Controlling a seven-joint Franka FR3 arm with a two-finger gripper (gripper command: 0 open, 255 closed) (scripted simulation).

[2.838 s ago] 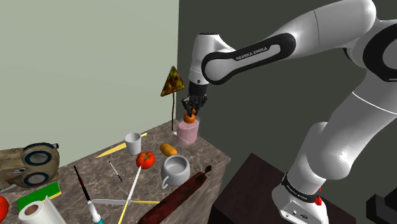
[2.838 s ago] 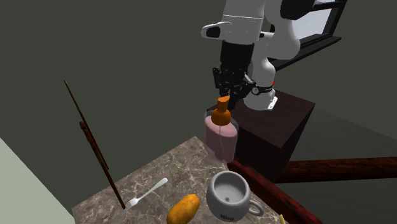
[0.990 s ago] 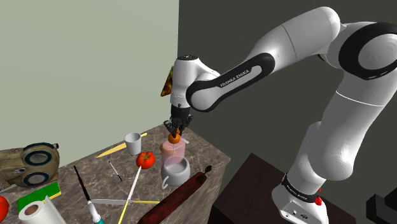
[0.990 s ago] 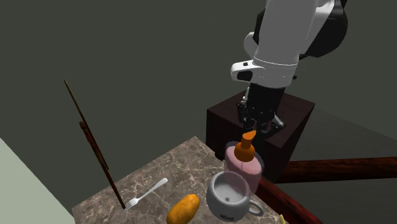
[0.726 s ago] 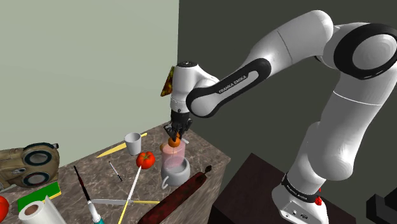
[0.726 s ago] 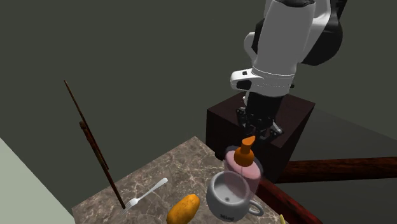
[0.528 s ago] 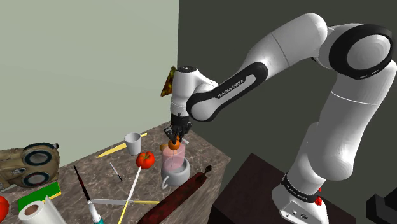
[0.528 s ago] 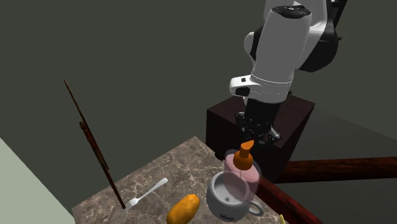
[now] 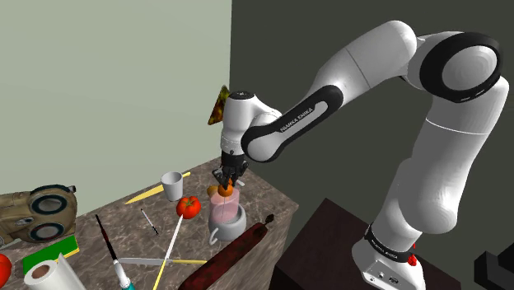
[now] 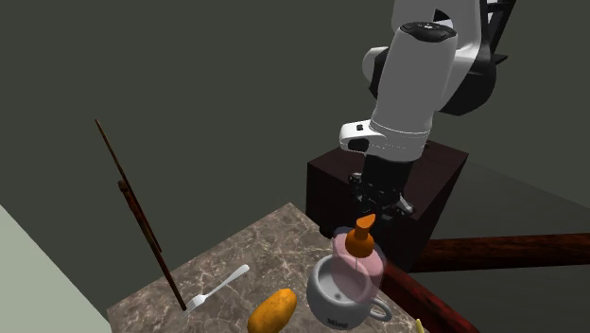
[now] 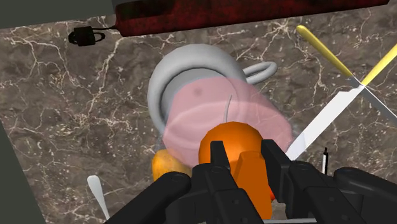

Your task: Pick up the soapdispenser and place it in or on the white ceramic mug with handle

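The soap dispenser has a translucent pink body (image 9: 222, 207) and an orange pump head (image 9: 224, 190). My gripper (image 9: 226, 178) is shut on that pump head; in the wrist view both black fingers (image 11: 218, 156) clasp the orange head (image 11: 232, 137). The pink body (image 10: 358, 264) hangs upright with its base dipping into the mouth of the light grey mug (image 10: 336, 294) with a handle. From the hand, the pink body (image 11: 216, 114) covers most of the mug's opening, and the rim (image 11: 163, 83) shows around it. The mug (image 9: 228, 226) stands near the marble table's corner.
A dark red bat (image 9: 235, 250) lies along the table edge beside the mug. A tomato (image 9: 189, 206), a small white cup (image 9: 172, 185), knives (image 9: 171, 244), a fork (image 10: 218, 286) and an orange potato (image 10: 272, 310) lie around. The dark stand (image 10: 425, 178) is behind.
My gripper carried the dispenser from the far table corner to above the mug, then lowered it until its base entered the mug's mouth.
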